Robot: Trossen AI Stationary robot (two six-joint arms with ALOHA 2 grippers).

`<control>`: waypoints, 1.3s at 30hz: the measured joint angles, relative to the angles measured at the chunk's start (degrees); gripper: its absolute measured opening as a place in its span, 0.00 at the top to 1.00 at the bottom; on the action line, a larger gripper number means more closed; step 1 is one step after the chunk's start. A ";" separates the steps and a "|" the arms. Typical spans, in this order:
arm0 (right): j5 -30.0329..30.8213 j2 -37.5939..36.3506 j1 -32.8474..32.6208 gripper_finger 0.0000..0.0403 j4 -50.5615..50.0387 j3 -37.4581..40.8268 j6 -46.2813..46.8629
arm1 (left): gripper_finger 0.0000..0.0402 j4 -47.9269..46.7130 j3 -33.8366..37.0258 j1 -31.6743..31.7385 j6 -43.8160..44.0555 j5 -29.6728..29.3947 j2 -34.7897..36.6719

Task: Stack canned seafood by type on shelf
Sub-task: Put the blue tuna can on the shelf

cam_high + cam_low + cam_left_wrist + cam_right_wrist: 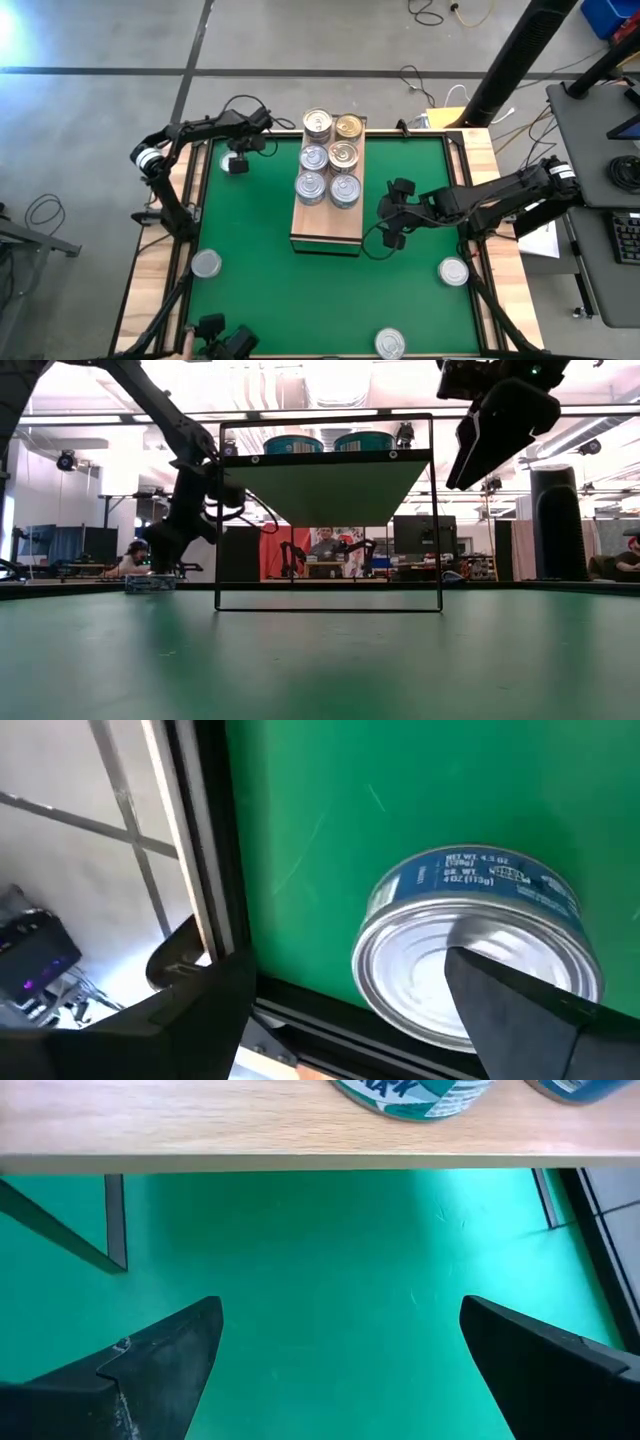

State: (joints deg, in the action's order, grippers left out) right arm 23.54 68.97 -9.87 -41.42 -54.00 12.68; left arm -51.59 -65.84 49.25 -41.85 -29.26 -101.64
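High view: long light-wood shelf w/ dark rim (325,225) sits mid green table, six round metal tins (329,158) on its far half, two gold-topped. Left gripper (235,162) hovers over a silver-topped tin near the left edge.

Left wrist view: blue-labelled tin (478,940) between spread fingers, ungripped.

Right wrist view: right gripper (340,1355) wide, empty, just beside shelf.

tins: 10 (313,187) (six on shelf (325,230)) | shelves: 1 | arms: 2
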 joint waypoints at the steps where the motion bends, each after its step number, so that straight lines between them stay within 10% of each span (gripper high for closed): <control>1: 0.00 0.00 0.00 0.01 0.04 0.00 -0.45 | 0.23 -0.17 -0.01 0.00 0.49 -0.05 0.17; 20: 0.01 0.00 0.02 0.01 0.16 0.01 0.82 | 0.23 -6.65 7.65 -4.69 21.92 17.18 2.23; 39: 3.88 0.00 -3.69 0.01 -11.47 -9.09 9.55 | 0.23 -4.47 22.17 -46.94 53.42 21.64 18.53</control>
State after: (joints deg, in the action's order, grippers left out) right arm 27.42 68.97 -13.56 -52.89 -63.08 22.24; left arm -56.07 -43.66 2.32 11.57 -7.62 -83.12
